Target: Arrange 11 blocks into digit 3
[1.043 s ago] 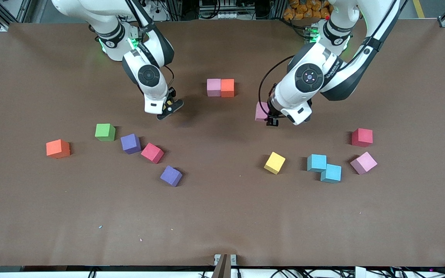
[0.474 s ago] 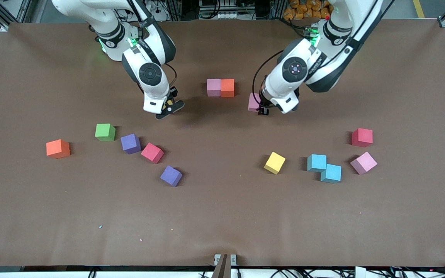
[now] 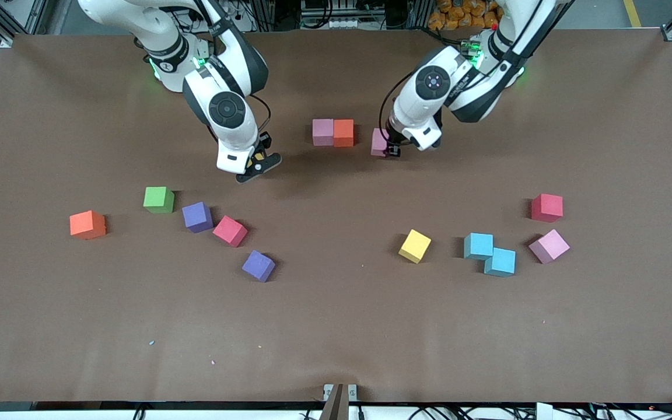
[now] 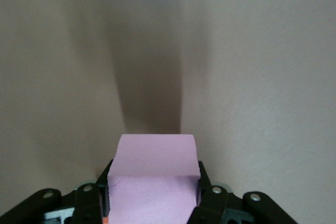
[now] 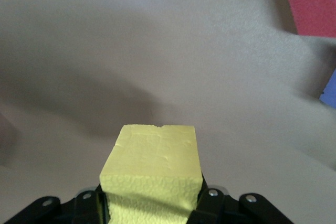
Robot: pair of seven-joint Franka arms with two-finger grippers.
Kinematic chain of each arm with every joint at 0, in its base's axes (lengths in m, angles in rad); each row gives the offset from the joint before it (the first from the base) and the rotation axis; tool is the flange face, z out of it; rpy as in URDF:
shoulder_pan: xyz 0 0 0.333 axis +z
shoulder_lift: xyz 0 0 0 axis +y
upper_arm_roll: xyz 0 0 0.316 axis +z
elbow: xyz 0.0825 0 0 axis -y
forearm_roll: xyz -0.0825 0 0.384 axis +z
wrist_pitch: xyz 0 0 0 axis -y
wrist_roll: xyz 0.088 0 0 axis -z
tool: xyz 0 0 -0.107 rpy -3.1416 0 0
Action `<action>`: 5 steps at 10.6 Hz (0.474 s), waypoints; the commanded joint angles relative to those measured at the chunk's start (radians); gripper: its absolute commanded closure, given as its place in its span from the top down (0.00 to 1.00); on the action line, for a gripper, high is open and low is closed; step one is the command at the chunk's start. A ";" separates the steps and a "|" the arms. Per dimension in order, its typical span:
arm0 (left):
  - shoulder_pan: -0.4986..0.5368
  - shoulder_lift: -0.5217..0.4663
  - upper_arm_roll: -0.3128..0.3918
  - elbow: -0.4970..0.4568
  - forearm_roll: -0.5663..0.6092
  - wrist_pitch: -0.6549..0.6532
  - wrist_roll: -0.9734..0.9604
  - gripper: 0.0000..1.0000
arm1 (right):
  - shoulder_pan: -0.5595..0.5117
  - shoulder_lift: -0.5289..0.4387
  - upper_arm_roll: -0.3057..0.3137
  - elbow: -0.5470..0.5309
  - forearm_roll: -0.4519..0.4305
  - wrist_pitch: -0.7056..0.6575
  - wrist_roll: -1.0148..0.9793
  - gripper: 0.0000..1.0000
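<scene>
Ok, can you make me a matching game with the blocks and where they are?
Things:
1. pink block
2. yellow block
3. orange block
4. green cube

Places:
A. held in the right hand
B. on the table beside a purple block
C. held in the left hand
D. touching a pink block on the table

Pairs: 1-C, 2-A, 3-D, 4-B

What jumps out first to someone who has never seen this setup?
Two white arms each carry a block above the brown table: the left gripper holds a pink cube beside the pink-and-orange pair, and the right gripper holds a yellow cube. Loose coloured cubes lie scattered nearer the camera.
</scene>
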 commanded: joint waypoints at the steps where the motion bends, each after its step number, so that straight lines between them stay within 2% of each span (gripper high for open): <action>1: -0.046 -0.006 -0.001 -0.040 -0.026 0.079 -0.063 0.00 | -0.031 0.013 0.011 0.031 0.004 -0.009 0.014 0.14; 5: -0.069 0.012 0.000 -0.094 -0.021 0.165 -0.066 0.00 | -0.029 0.056 0.012 0.092 0.010 -0.015 0.064 0.15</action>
